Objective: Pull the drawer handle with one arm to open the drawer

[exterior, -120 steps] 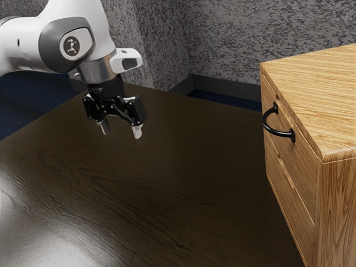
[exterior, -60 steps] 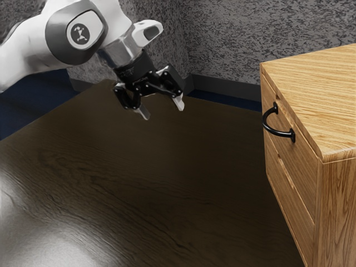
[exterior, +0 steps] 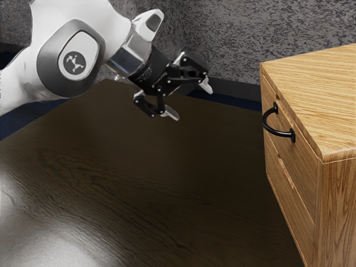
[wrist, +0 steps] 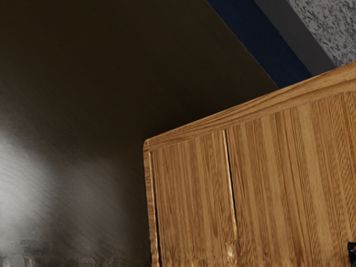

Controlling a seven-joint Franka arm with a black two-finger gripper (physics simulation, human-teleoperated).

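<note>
A wooden cabinet (exterior: 322, 105) stands at the exterior view's right, with two drawer fronts on its face. The upper drawer (exterior: 278, 128) carries a black curved handle (exterior: 276, 123) and looks closed. My gripper (exterior: 188, 99) hangs open in the air above the table, well off to the left of the handle, tilted so its fingers point toward the cabinet. Nothing sits between the fingers. In the wrist view the cabinet's front (wrist: 256, 194) shows with the seam between its two drawers, and a sliver of the handle (wrist: 351, 250) at the edge.
A dark wooden table (exterior: 139, 189) spreads under the arm, with a bright glare patch at its lower left. A grey speckled wall (exterior: 233, 33) and a dark baseboard (exterior: 222, 86) run behind.
My arm has risen and swung toward the exterior view's right. The hand has turned from pointing down at the table to pointing sideways at the cabinet. The fingers stayed open.
</note>
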